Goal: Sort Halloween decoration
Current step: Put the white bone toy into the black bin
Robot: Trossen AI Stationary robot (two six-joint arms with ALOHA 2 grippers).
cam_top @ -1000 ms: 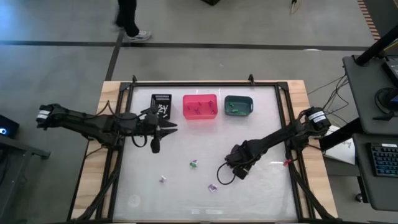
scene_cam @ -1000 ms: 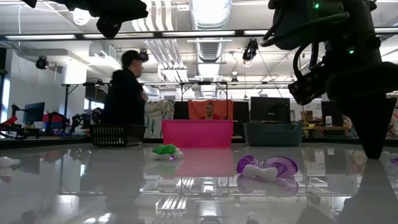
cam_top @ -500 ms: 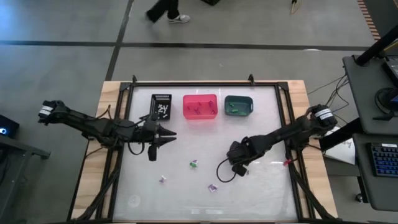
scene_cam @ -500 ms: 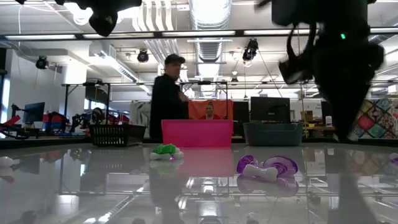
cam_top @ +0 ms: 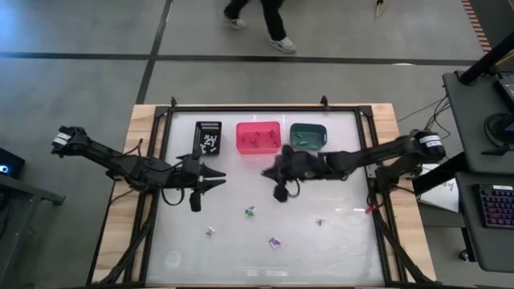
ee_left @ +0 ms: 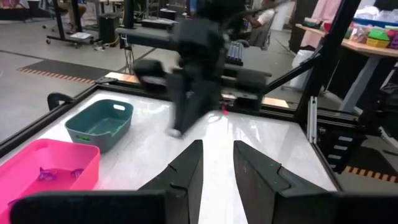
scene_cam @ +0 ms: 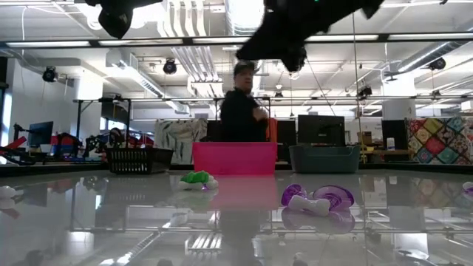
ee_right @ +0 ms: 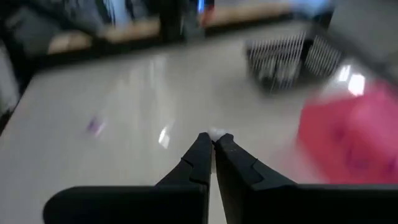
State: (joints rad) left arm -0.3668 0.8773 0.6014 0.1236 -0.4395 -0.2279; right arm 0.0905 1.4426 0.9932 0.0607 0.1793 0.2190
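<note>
Right gripper (ee_right: pixel 213 142) fingers pressed together, pinching a small white trinket (ee_right: pixel 217 132) at the tips, hanging above the table (cam_top: pixel 337 241) just in front of the pink bin (cam_top: pixel 258 137). Left gripper (ee_left: pixel 216 163) fingers slightly apart, holding nothing, near the black bin (cam_top: pixel 208 136). Green trinket (cam_top: pixel 250 211) and purple trinket (cam_top: pixel 275 242) lie on the table.

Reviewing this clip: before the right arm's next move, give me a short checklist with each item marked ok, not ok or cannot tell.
1. Right gripper shut on a small white trinket: ok.
2. Right gripper over the table's middle, near the pink bin: ok.
3. Black bin, pink bin and teal bin lined up along the far edge, unobstructed: ok.
4. Left gripper waiting apart, fingers slightly parted, holding nothing: ok.
5. Which bin takes white pieces: cannot tell.
6. Green trinket and purple trinket lying on the table, unsorted: not ok.
</note>
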